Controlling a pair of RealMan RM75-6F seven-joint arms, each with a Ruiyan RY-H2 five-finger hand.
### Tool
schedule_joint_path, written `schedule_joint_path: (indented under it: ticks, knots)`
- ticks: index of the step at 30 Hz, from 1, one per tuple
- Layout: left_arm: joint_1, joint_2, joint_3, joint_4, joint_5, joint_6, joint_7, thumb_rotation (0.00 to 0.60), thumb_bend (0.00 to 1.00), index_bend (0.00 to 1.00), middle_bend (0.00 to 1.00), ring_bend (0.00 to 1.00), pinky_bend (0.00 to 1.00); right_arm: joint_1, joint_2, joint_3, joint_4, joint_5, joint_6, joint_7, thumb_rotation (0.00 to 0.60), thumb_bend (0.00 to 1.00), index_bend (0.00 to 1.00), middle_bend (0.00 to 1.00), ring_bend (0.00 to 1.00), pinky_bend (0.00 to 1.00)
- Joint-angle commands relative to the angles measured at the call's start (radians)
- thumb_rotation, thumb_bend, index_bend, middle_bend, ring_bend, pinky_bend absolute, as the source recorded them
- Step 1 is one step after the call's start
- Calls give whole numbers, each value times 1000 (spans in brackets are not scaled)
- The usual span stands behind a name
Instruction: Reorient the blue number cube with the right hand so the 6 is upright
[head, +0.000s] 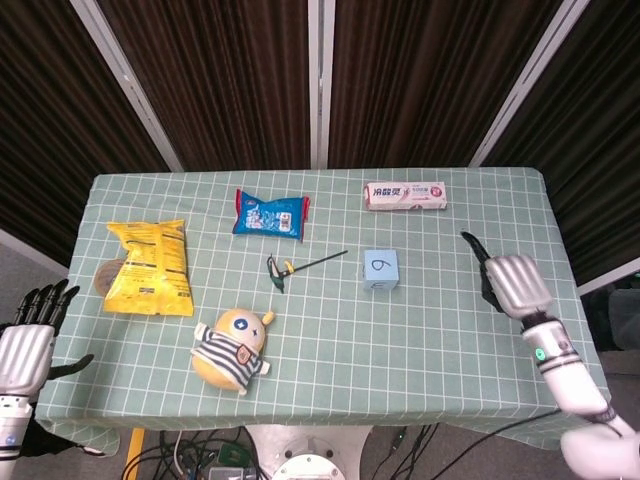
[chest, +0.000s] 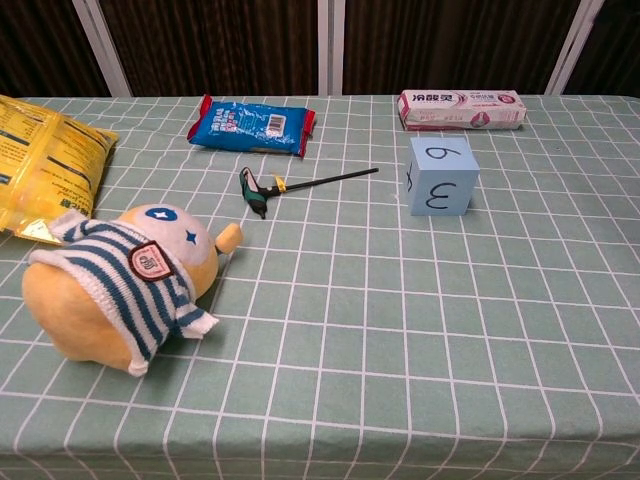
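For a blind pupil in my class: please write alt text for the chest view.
A blue number cube stands free on a green checked table, 6 on top and 3 facing the camera; no hand shows. Behind it lies a toothpaste box; to its left a hex key, blue packet, yellow bag and striped plush toy.

A staged test room, likely a lab; dark curtains (head: 210, 80) behind a checked-cloth table (head: 420, 330); cables (head: 190, 460) beneath.
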Motion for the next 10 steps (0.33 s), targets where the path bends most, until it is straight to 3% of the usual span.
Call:
schedule_joint_path:
  ticks: [1,5,10]
  knots:
    - [-3,-8,4,-1,11,1,5,600,0,69,0,0,42,-366,-161,-24,195,-177,346,-19,600,8,0,0,0,21]
    - [-4,-25,11,-3,35,10,19,600,0,69,0,0,42,-478,-235,18,334,-216,441,44,600,0,0,0,0,0]
    - [-2,-32,14,-13,47,21,32,600,0,69,0,0,42,-519,-213,45,353,-217,379,124,600,0,0,0,0,0]
